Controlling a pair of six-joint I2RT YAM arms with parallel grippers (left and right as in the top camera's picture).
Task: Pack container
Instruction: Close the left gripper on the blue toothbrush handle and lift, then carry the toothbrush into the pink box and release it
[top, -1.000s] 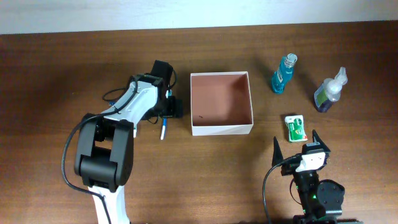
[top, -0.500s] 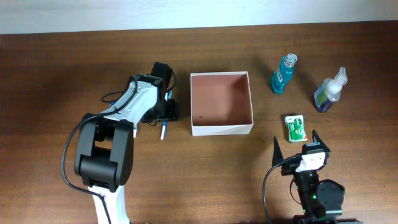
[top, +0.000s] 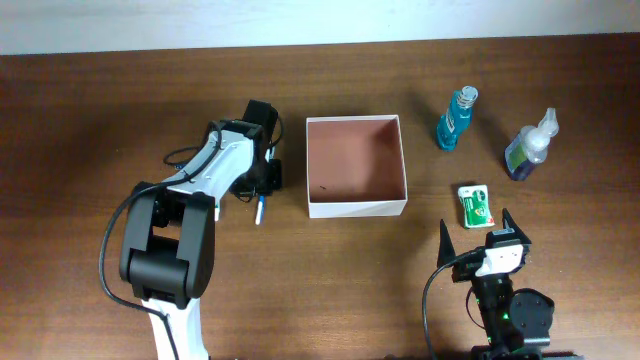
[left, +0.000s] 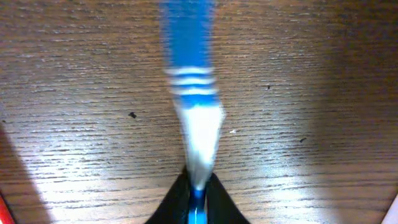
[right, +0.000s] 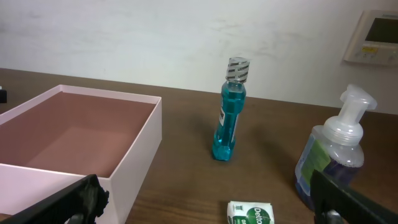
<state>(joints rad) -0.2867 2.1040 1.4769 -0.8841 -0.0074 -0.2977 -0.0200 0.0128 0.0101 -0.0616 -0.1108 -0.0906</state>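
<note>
Now the left gripper (top: 270, 180) pinches the middle of a blue-and-white stick (top: 260, 209). The stick's length points back toward the robot, and the container (top: 357, 208) lies near on its right. The right gripper (top: 478, 238) sits spread open, farther away.

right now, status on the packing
left gripper jaws shut on slim blue-and-white stick; right gripper open. square white-walled container empty. nothing in the way.
</note>
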